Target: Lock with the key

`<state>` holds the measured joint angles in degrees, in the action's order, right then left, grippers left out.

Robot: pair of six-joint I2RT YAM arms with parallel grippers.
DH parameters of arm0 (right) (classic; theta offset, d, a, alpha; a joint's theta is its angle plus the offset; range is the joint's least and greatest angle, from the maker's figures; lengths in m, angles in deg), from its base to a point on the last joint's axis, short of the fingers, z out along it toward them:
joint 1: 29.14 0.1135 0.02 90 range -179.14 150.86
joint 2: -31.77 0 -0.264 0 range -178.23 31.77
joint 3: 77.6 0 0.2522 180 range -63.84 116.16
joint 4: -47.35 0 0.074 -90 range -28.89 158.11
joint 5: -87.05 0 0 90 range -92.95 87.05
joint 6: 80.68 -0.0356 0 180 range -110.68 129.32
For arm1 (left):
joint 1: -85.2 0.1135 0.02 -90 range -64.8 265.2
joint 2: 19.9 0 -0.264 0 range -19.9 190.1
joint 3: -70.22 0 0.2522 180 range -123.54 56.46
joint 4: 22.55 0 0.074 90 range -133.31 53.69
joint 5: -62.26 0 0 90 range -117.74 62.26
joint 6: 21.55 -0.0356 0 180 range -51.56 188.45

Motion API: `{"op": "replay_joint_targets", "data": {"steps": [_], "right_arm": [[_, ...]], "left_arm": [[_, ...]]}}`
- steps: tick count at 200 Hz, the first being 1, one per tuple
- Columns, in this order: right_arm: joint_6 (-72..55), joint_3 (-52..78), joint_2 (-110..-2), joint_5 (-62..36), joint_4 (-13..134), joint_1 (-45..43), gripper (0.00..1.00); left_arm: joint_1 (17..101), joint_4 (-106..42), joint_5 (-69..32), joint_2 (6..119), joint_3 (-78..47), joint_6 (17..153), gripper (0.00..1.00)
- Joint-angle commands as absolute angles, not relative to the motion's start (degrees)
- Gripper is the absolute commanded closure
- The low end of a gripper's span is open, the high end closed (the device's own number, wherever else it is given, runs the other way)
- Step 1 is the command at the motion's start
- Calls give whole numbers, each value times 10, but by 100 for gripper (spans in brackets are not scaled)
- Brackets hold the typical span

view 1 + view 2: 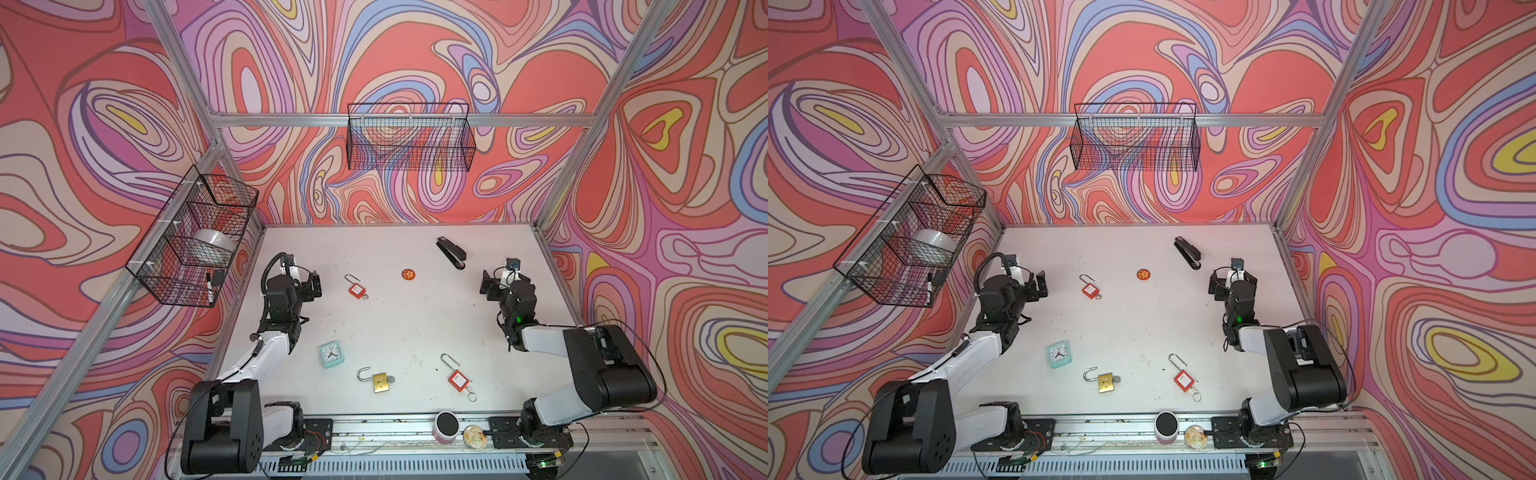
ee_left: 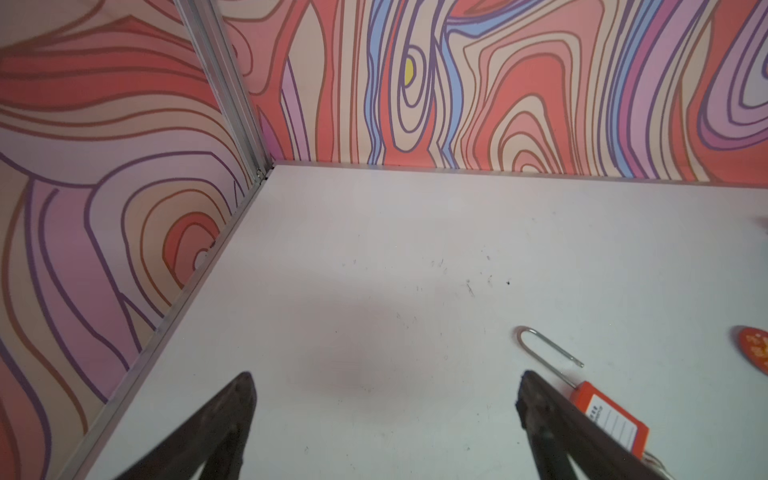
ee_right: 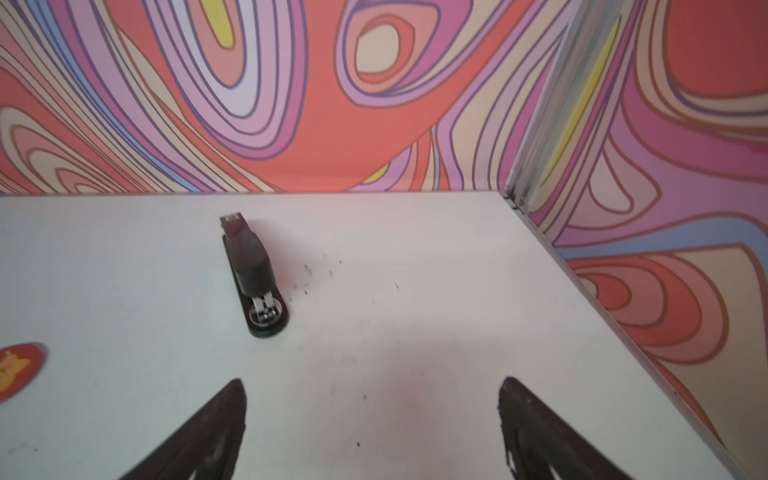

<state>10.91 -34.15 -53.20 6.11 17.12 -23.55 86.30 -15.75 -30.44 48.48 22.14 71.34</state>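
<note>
Between the round orange badge [image 1: 409, 274] and the left gripper [image 1: 317, 286], in a top view, lies the red plastic padlock [image 1: 356, 289], nearer that arm. The left wrist view has its steel shackle [image 2: 557, 349] pointing away beside the spread fingers [image 2: 548, 419]; the right wrist view shows the right gripper [image 3: 374, 382] spread too, no lock in sight.

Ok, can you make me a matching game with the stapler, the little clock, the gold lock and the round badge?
Things:
1. stapler
2. clock
3. brass padlock
4. round badge

Clues:
A. mint green
B. shackle swung open
C. black
D. orange

Pairs: 1-C, 2-A, 3-B, 4-D
</note>
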Motion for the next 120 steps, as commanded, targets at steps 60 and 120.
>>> {"op": "replay_joint_targets", "data": {"steps": [60, 120], "right_arm": [[84, -127, -650, -108, 415, 19, 6], [109, 133, -901, -163, 529, 108, 11]], "left_arm": [[861, -472, -217, 483, 129, 848, 0], [862, -485, -158, 489, 145, 889, 0]]}}
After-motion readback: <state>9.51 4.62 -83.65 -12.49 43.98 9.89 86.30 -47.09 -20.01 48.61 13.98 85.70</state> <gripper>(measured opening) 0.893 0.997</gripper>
